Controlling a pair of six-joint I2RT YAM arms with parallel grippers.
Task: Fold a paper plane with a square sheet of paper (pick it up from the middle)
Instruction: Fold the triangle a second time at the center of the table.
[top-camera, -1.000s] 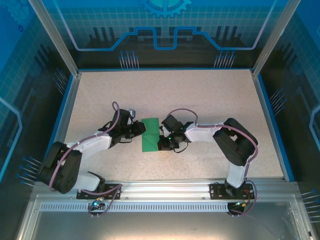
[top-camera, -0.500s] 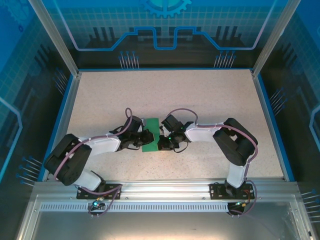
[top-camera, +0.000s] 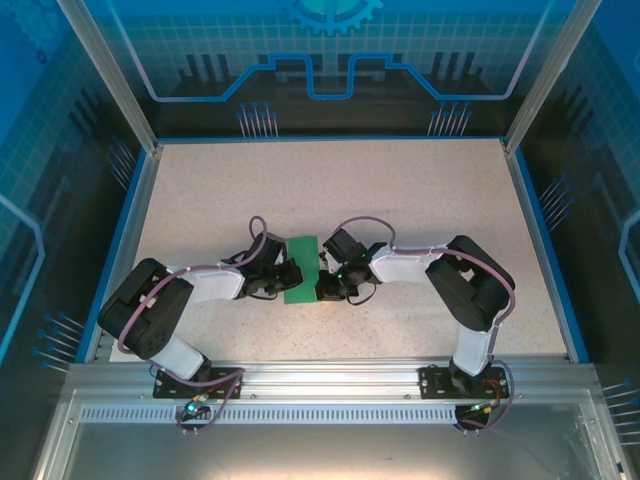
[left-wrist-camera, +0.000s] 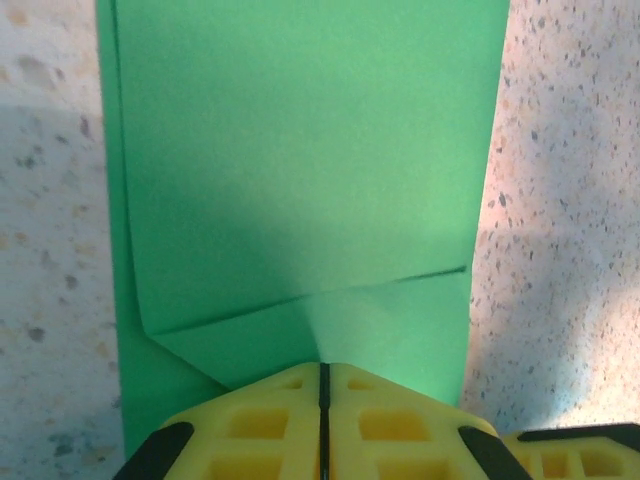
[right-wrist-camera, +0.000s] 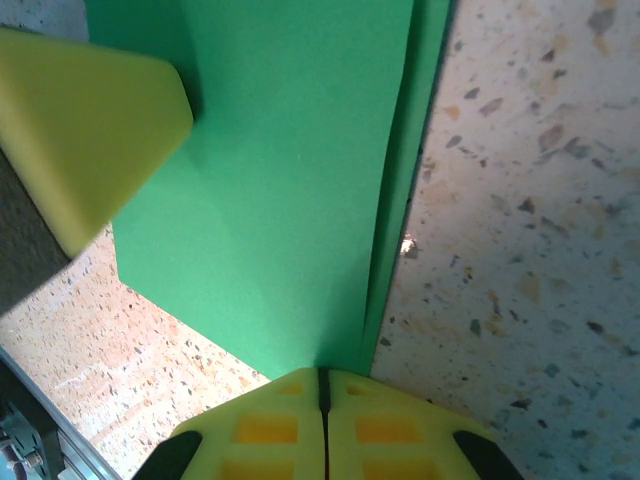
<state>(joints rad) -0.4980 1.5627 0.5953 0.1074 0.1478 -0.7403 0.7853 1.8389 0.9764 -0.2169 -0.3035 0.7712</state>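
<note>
The paper (top-camera: 300, 268) lies flat on the table (top-camera: 420, 190), folded down to a narrow green strip of more than one layer. It looks thin and very light, so I judge it would slide on the speckled top at the least sideways push, and it would buckle instead of staying flat if lifted by one corner. It should keep any crease pressed into it, wanted or not, and a hard pull could tear it. The safest hold is probably a light pinch on a folded edge, where the layers are doubled and stiffer, with the other side pinned down. The left pincer (top-camera: 286, 277) sits at the paper's left edge with its two yellow tips pressed tight together. In its own view a slanted crease (left-wrist-camera: 310, 295) crosses the paper just ahead of the tips. The right pincer (top-camera: 323, 282) meets the paper's right edge, also fully closed, at the spot where an under-layer peeks out as a thin strip. A finger (right-wrist-camera: 90, 130) of the left pincer rests on the paper's far side in the right wrist view. I cannot tell whether either pincer grips a layer or only presses on top, because the tips hide the contact. From above, the arms cover both long edges of the paper.
</note>
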